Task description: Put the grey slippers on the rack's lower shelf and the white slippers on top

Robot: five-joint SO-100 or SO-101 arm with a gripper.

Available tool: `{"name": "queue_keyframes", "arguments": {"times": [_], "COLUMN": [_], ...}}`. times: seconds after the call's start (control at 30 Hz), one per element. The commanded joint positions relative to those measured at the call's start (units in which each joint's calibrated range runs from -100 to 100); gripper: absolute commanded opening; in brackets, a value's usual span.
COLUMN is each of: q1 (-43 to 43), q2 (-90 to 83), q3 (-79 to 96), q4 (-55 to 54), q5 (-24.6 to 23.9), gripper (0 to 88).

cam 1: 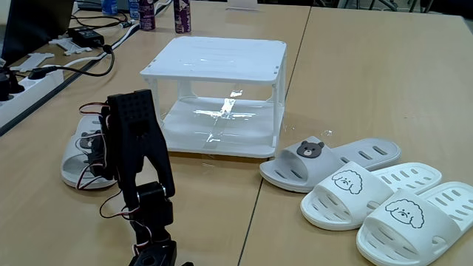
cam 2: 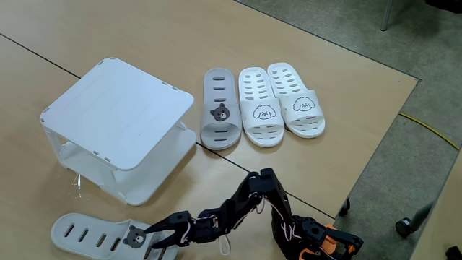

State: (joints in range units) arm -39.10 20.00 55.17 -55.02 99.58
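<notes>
The white two-tier rack [cam 1: 214, 63] [cam 2: 119, 108] stands mid-table, and its lower shelf [cam 1: 222, 125] holds nothing. One grey slipper [cam 1: 307, 162] [cam 2: 220, 108] with a bear badge lies right of the rack. Beside it are the two white slippers [cam 1: 369, 188] [cam 2: 278, 105] with dog faces. The other grey slipper [cam 1: 74, 151] [cam 2: 90, 235] lies flat on the table left of the rack. My gripper [cam 2: 154, 240] is at this slipper's strap end, its fingers apart with the strap between them. In the side fixed view the black arm [cam 1: 137, 140] hides most of the gripper.
A power strip [cam 1: 29, 81], cables and bottles [cam 1: 182, 16] sit at the table's back left. The table edge [cam 2: 375, 144] runs close behind the white slippers. A seam [cam 1: 273, 148] crosses the table beside the rack.
</notes>
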Motion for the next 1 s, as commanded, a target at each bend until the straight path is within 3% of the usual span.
{"name": "queue_keyframes", "arguments": {"times": [0.0,0.3,0.37,0.4,0.47,0.97], "q1": [0.6,1.5,1.9,1.9,1.5,2.3], "q2": [3.9,18.7,19.7,19.8,18.9,-27.5], "q3": [-9.3,-30.3,-32.3,-32.0,-30.9,2.0], "q4": [0.1,0.0,0.1,0.1,-0.2,2.9], "q5": [0.4,0.4,0.4,0.4,0.4,0.4], "gripper": [26.6,25.1,13.6,0.8,1.3,0.7]}}
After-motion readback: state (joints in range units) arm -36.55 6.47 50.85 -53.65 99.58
